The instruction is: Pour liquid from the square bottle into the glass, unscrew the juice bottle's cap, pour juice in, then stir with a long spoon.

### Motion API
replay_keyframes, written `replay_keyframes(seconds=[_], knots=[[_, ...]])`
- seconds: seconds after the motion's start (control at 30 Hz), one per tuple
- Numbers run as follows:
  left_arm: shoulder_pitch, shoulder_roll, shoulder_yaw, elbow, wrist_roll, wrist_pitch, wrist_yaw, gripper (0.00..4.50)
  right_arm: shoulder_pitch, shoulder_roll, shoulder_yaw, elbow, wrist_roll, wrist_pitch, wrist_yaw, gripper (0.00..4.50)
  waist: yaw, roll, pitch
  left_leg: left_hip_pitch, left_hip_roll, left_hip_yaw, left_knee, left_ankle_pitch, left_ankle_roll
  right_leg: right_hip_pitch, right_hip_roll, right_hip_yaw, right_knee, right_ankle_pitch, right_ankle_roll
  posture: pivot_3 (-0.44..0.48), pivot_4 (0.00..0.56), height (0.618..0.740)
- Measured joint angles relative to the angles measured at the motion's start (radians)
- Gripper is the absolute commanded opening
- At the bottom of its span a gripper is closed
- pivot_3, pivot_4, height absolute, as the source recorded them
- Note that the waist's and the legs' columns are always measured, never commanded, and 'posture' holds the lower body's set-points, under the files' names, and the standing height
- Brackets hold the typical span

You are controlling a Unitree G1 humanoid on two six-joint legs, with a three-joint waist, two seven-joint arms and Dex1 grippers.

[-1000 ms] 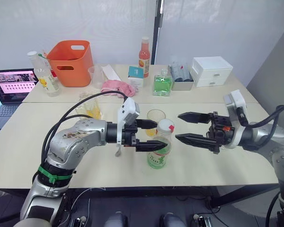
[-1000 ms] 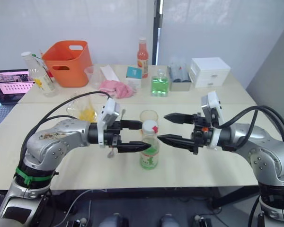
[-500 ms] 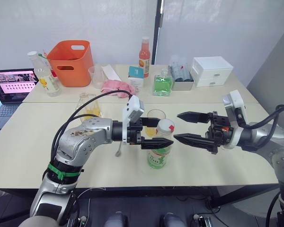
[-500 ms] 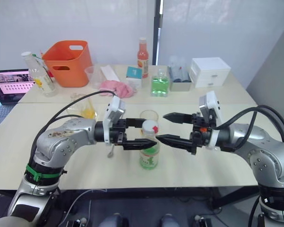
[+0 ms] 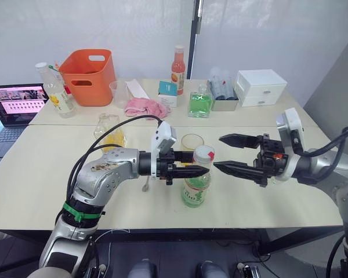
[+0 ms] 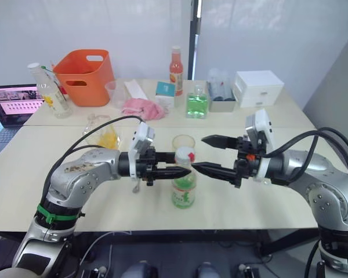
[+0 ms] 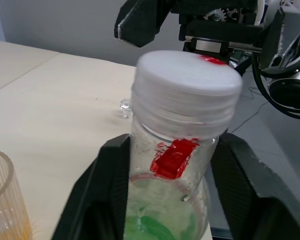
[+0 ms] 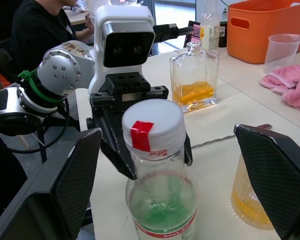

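Left wrist view: we look straight at the juice bottle (image 7: 170, 200), standing upright on the table (image 5: 290, 202), its white cap (image 7: 187, 82) still on. Our left gripper (image 5: 192, 163) has closed its two fingers against the bottle's neck, one on each side just below the cap, holding it steady. Facing the bottle from the other side, our right gripper (image 5: 225, 153) hangs with its fingers spread wide, near the cap but not touching it. Just behind the bottle stands the glass (image 5: 192, 142), with orange liquid in its base. The square bottle (image 5: 111, 132) stands farther behind, on our left arm's side. We judge that unscrewing comes next. If our right fingers close off-centre on the cap, or our left hold slips, the bottle could twist, tip and knock the glass.
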Motion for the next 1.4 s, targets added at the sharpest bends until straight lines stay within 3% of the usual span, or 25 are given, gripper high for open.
replay_keyframes(seconds=[0.17,0.4,0.67,0.87,1.1,1.4], knots=[[0.002,-0.008,-0.005,0.009,0.004,-0.015,-0.018,1.40,0.016,-0.002,0.000,-0.006,-0.001,0.000,0.001,4.50,0.000,0.000,0.000,0.000,0.000,0.000,0.000,0.000,0.000,0.000,0.000,0.000,0.000,0.000,0.000,0.000,0.150,0.715],[0.018,0.030,-0.013,0.060,0.093,-0.204,-0.122,1.40,0.013,-0.002,0.002,-0.017,-0.001,0.000,-0.017,4.50,-0.001,0.000,0.000,0.000,0.000,0.000,0.000,0.000,0.000,0.000,0.000,0.000,0.000,0.000,0.000,0.000,0.150,0.715],[0.016,0.073,0.016,0.161,0.126,-0.351,-0.239,1.40,-0.144,0.037,0.134,-0.048,-0.064,0.001,-0.092,4.50,-0.006,0.000,0.000,0.000,0.000,0.000,0.000,0.000,0.000,-0.001,0.000,0.000,0.000,0.000,0.000,0.000,0.150,0.715],[0.011,0.066,0.012,0.176,0.136,-0.370,-0.243,1.40,-0.172,0.117,0.234,-0.047,-0.125,0.017,-0.169,4.50,-0.005,0.000,0.000,0.000,0.000,0.000,0.000,0.000,0.000,-0.001,0.000,0.000,0.001,0.000,0.000,0.000,0.150,0.715],[0.000,0.066,0.004,0.176,0.152,-0.366,-0.241,1.40,-0.172,0.142,0.241,-0.047,-0.152,0.036,-0.206,4.50,-0.004,0.000,0.000,0.000,0.001,0.000,0.001,0.000,0.000,-0.001,0.000,0.000,0.002,0.000,0.000,0.000,0.150,0.715],[-0.010,0.067,0.003,0.175,0.159,-0.348,-0.234,1.40,-0.173,0.150,0.241,-0.051,-0.157,0.049,-0.198,1.73,-0.006,0.000,0.000,0.001,0.001,0.000,0.001,0.000,0.000,0.000,0.000,0.000,0.002,0.000,0.000,0.000,0.150,0.715]])
